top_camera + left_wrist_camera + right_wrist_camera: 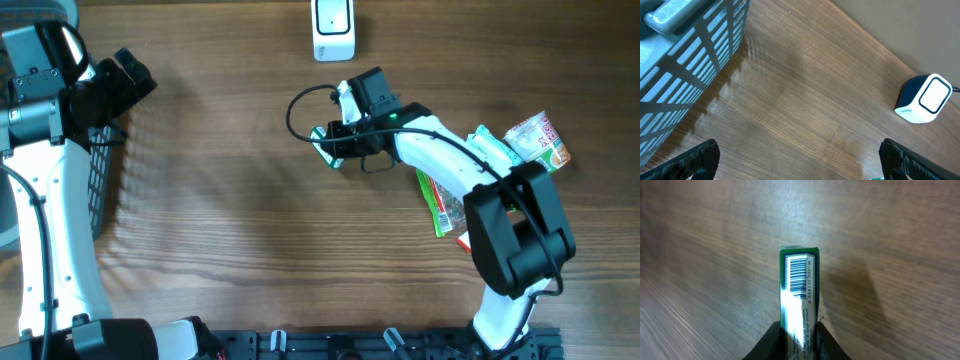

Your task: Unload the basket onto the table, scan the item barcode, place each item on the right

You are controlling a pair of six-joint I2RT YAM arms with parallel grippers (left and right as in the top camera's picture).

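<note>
On the wooden desk [220, 220], the right gripper [328, 142] clasps a green-edged box [320, 134] just below the white scanner [333, 32], with snack packets [538, 138] lying beside its arm.

**Table layout: scanner, basket, box and packets**

On the table [230, 240], a scanner [333, 28] is set at the far edge, near the middle. A basket [108, 170] is placed at the left side, and the left gripper [128, 78] is held near its far end. A box [799, 280] is gripped in the right gripper [330, 145] near the middle of the table, in front of the scanner and apart from it. A pile of packets [535, 138] is laid at the right side, partly under the right arm.
</note>
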